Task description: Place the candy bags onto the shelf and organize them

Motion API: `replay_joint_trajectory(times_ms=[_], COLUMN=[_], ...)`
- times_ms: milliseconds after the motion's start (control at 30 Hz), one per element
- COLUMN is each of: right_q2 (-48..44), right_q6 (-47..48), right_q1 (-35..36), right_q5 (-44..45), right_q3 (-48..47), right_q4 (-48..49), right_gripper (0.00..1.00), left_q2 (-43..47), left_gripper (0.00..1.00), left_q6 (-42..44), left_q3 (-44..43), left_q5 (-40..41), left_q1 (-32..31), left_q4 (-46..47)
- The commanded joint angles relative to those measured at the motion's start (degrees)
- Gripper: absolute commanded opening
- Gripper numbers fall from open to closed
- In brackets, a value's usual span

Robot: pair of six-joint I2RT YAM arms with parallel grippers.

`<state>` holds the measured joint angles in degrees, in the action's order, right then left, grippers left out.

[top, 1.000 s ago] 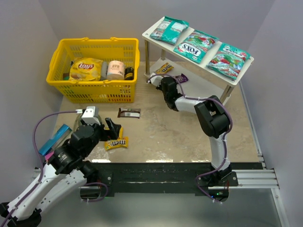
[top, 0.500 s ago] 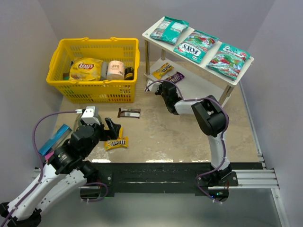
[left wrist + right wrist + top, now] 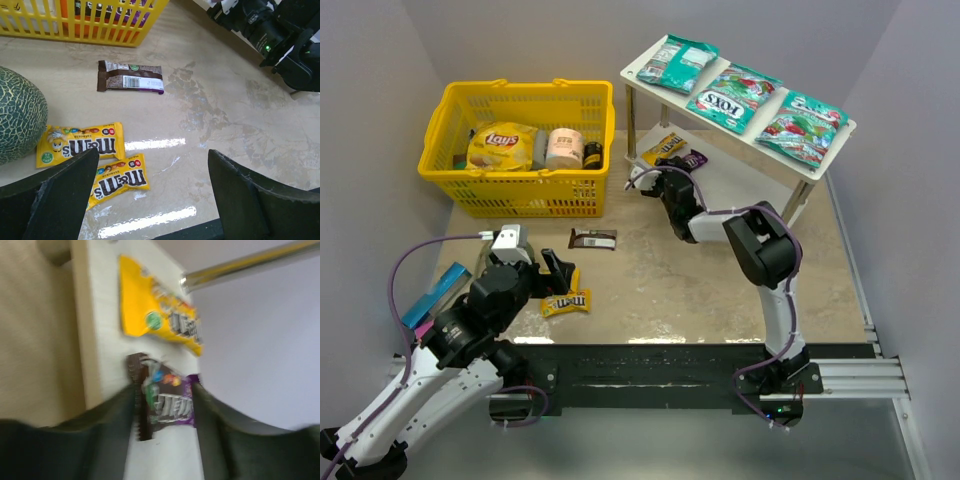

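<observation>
Right pincer (image 3: 164, 389): shut a second ago, now parted, straddling the small purple-and-brown foil M&M's packet (image 3: 170, 400). That packet has slid toward 9 o'clock on the lower board of the white two-tier shelf (image 3: 745, 185) and lies flat at 4 o'clock of a yellow M&M's packet (image 3: 663, 147); the top board carries three glossy teal-green candy bags (image 3: 678, 62), the middle one printed "FOX'S". Left pincer (image 3: 152, 152): jaws wide, empty, above two yellow "m&m's" table packets (image 3: 80, 146).

purple packet (image 3: 167, 405) blurred, yellow basket (image 3: 100, 22) cut off
</observation>
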<state>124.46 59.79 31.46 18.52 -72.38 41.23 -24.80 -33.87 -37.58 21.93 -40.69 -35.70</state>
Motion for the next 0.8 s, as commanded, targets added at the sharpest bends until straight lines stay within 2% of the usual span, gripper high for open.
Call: replay_joint_trajectory(times_ms=[0, 167, 433, 633, 700, 767], right_q2=[-5.10, -11.69, -17.76, -22.85, -25.40, -27.86], right_q6=[-5.20, -15.82, -25.50, -33.76, -40.86, -49.27], right_q1=[0.00, 0.00, 1.67, 5.53, 7.11, 7.91], right_q5=[-0.68, -4.54, -4.20, -0.26, -0.59, -6.02], right_q3=[2.24, 1.89, -3.03, -1.54, -2.24, -2.68], right_q4=[1.31, -9.58, -24.52, -27.86, -33.46, -37.87], right_gripper=[0.81, 0.99, 0.99, 0.99, 0.99, 0.99], left_q2=[-0.34, -0.25, 1.15, 1.68, 1.59, 1.42], left_gripper=[0.96, 0.96, 0.96, 0.96, 0.96, 0.98], left_q6=[-0.76, -0.67, -0.67, -0.59, -0.50, -0.50], left_q3=[-0.39, -0.30, -0.21, -0.12, -0.21, -0.47], left_q5=[1.18, 1.01, 0.57, 0.48, 0.48, 0.74], left_q1=[-0.27, -0.27, -0.27, -0.27, -0.27, -0.27], left_q4=[0.63, 0.90, 1.16, 1.34, 1.25, 1.16])
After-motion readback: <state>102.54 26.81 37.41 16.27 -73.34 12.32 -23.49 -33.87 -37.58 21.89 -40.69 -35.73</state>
